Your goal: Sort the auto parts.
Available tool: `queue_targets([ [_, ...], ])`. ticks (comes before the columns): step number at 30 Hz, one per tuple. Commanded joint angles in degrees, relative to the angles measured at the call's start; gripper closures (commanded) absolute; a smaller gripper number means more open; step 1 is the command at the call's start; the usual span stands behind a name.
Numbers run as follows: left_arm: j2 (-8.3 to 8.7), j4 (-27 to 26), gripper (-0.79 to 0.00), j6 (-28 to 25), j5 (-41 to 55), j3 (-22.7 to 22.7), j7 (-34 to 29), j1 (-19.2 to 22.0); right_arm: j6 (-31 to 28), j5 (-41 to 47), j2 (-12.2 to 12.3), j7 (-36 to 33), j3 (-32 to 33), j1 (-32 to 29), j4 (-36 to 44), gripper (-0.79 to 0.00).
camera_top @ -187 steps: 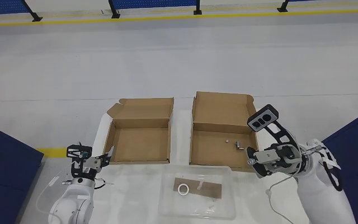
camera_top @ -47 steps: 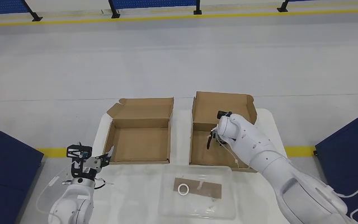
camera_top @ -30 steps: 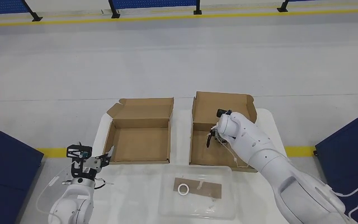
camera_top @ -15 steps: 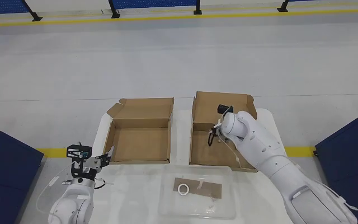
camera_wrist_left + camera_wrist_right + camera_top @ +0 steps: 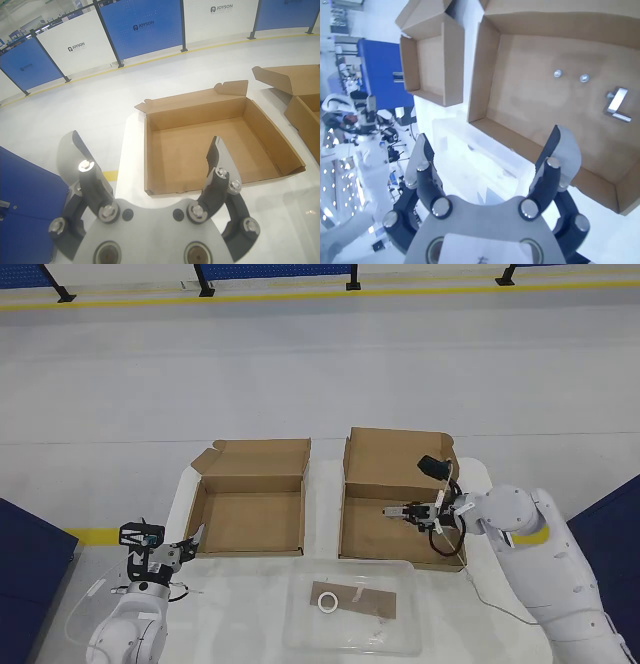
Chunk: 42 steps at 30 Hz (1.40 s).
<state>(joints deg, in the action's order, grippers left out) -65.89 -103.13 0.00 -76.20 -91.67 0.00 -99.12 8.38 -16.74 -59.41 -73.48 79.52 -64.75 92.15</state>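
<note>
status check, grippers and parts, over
Left gripper open, empty, by left box. Right gripper open, empty, over right box. Bracket and two small fasteners in right box; ring in clear bin. Nothing in the way.

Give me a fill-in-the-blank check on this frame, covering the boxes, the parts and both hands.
1. The left cardboard box is ____.
2. The metal bracket lies in the ____ cardboard box.
3. Near the bracket lie ____ small round metal parts.
4. The left hand and the right hand are both ____, holding nothing.

Missing words: empty; right; two; open.
</note>
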Motion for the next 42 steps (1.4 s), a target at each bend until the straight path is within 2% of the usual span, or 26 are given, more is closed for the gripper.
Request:
queue_targets([
  [1, 0.0, 0.0, -0.785, 0.0, 0.0, 0.0, 0.0, 0.0, -4.14, 3.87, 0.52, -2.36, 3.43, -2.08, 0.67, -0.785],
  [6, 0.0, 0.0, -0.785, 0.0, 0.0, 0.0, 0.0, 0.0, -12.03, 12.13, 1.69, -7.53, 10.07, -6.8, 1.88, -0.785],
  [13, 0.0, 0.0, -0.785, 0.0, 0.0, 0.0, 0.0, 0.0, -20.05, 22.87, 2.93, -14.06, 16.87, -12.16, 1.82, -0.785],
  [17, 0.0, 0.0, -0.785, 0.0, 0.0, 0.0, 0.0, 0.0, -24.21, 28.28, 3.84, -14.52, 18.73, -15.31, 2.07, -0.785],
  [27, 0.0, 0.0, -0.785, 0.0, 0.0, 0.0, 0.0, 0.0, -24.68, 37.79, 7.7, -14.52, 19.06, -19.81, 5.37, -0.785],
  [42, 0.0, 0.0, -0.785, 0.0, 0.0, 0.0, 0.0, 0.0, -24.68, 37.79, 7.7, -14.52, 19.06, -19.81, 5.37, -0.785],
])
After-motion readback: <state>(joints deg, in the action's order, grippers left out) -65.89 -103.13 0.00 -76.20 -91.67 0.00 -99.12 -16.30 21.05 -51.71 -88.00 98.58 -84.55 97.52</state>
